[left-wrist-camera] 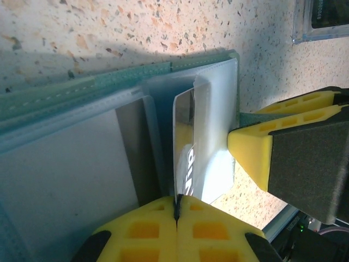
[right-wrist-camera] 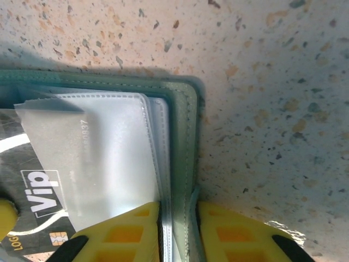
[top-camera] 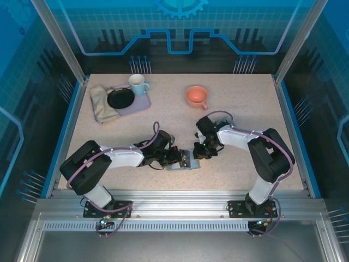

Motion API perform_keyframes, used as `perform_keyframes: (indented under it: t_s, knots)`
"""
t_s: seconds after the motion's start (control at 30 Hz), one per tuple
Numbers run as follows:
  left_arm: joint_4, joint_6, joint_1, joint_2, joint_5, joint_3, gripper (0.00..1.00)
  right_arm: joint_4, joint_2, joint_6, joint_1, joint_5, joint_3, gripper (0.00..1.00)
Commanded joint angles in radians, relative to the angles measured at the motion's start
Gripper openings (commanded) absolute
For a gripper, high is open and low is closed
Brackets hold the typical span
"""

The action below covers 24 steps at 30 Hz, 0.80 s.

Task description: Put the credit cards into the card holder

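The card holder (top-camera: pixel 184 164) lies open on the table near the front, grey-green with clear sleeves (right-wrist-camera: pixel 117 147). My left gripper (left-wrist-camera: pixel 177 201) is shut on the edge of a dark credit card (left-wrist-camera: pixel 187 155) marked "Vip", which stands on edge with its far end inside a clear sleeve of the card holder (left-wrist-camera: pixel 136 73). My right gripper (right-wrist-camera: pixel 179 212) is closing on the card holder's green cover (right-wrist-camera: pixel 185 109) and sleeve edges at one side. In the top view the left gripper (top-camera: pixel 175 158) and the right gripper (top-camera: pixel 198 154) are apart over the holder. The same card (right-wrist-camera: pixel 38 199) shows through the sleeve.
A clear plastic box (left-wrist-camera: pixel 322 19) lies just beyond the holder. At the back left a lilac tray (top-camera: pixel 139 103) carries a mug (top-camera: pixel 138 84) and a black plate (top-camera: pixel 120 99), with a cloth (top-camera: pixel 101 103) beside it. An orange cup (top-camera: pixel 196 96) stands at the back middle.
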Motion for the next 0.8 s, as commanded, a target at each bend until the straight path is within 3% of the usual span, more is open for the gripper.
perform_keyframes:
  t_s: [0.0,0.47,0.53,0.77]
  knots:
    - [-0.024,0.0,-0.022,0.042,0.007,0.025,0.05,0.072,0.037,0.017,-0.004,-0.025,-0.047,0.18]
    - [0.013,-0.164,-0.061,0.075,-0.093,0.037,0.1,0.131,0.002,0.048,-0.059,-0.093,-0.128,0.11]
    - [-0.007,-0.165,-0.062,0.053,-0.115,0.029,0.17,0.133,0.0,0.048,-0.061,-0.096,-0.133,0.11]
    - [-0.119,-0.113,-0.062,-0.008,-0.156,0.041,0.3,0.151,0.007,0.06,-0.062,-0.111,-0.141,0.11]
